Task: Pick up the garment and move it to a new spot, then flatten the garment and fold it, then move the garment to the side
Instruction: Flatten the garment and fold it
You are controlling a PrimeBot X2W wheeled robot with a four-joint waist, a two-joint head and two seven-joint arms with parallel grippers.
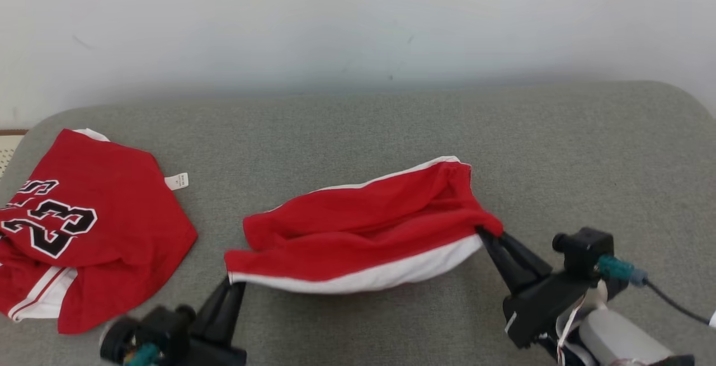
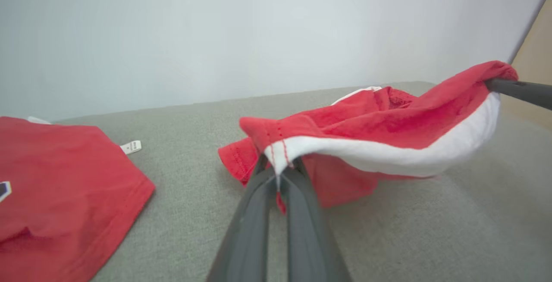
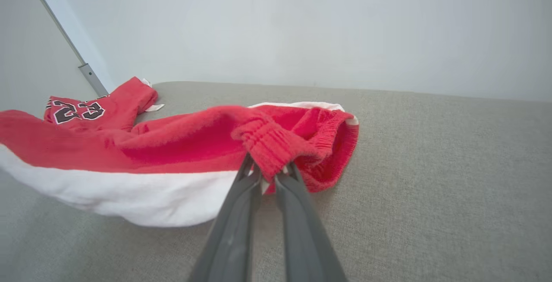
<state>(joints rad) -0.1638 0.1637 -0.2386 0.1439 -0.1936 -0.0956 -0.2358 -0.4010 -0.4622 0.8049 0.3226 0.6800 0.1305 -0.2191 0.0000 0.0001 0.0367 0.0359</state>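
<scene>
Across the middle of the grey cushion (image 1: 559,148), the garment (image 1: 358,237), red shorts with a white side stripe, hangs stretched between my two arms. I read the left gripper (image 1: 234,283) as pinched tight on a hem corner; its wrist view has cloth caught between the tips. The right gripper (image 1: 486,234) is clamped on the bunched elastic waistband.

Long axis: left to right, gripper to gripper, with the right end a little farther from me. The white edge sags between the grips. The far fold seems to rest on the cushion, but I am not certain.

Judgement: both arms must travel together. The bare cushion is to the right, because the jersey (image 1: 84,226) sits at the left, nearer my left arm.

Count: one pair of shorts, one jersey, two grippers.
</scene>
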